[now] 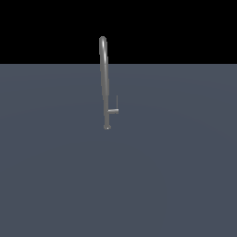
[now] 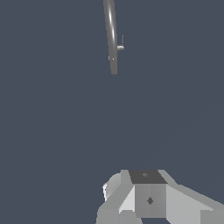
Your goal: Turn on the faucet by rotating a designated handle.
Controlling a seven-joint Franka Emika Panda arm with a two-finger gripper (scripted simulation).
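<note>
The faucet is a tall, slim grey gooseneck pipe that stands upright on the flat grey ground, on a small round base. A short stub sticks out low on the pipe toward the exterior view's right. The handle, a very thin grey rod, rises upright from the stub's end. In the wrist view the faucet shows from above and far off, with the handle as a faint line beside it. No gripper fingers show in either view.
Flat grey ground spreads all around the faucet, under a black background. Blocky grey and white parts of the arm fill one edge of the wrist view, well apart from the faucet.
</note>
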